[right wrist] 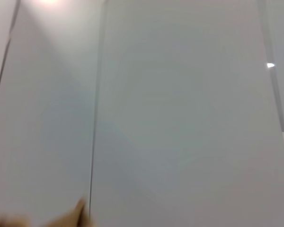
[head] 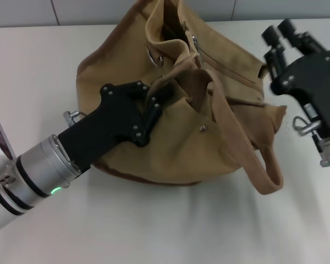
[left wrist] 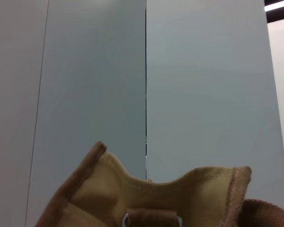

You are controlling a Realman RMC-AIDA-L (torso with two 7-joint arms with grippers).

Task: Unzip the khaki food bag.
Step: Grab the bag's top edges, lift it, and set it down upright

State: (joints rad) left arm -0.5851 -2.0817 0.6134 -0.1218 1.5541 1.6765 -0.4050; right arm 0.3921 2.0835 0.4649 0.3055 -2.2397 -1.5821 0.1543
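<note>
The khaki food bag point(head: 209, 132) lies slumped in the middle of the white table, one wide strap handle point(head: 247, 148) trailing toward the front right. Its top gapes at the far end, with a silver zipper pull point(head: 194, 42) beside the dark opening. My left gripper point(head: 152, 102) reaches in from the lower left and is shut on a fold of the bag's upper fabric near a handle. In the left wrist view the bag's brown-trimmed edge point(left wrist: 180, 189) and a metal ring point(left wrist: 151, 220) show. My right gripper point(head: 280, 32) hovers open off the bag's right end, holding nothing.
The white table point(head: 154, 231) stretches around the bag, with a grey panelled wall point(head: 88, 11) behind it. Both wrist views look mostly at that wall point(right wrist: 180, 118). A blurred tan scrap point(right wrist: 78, 213) shows at the edge of the right wrist view.
</note>
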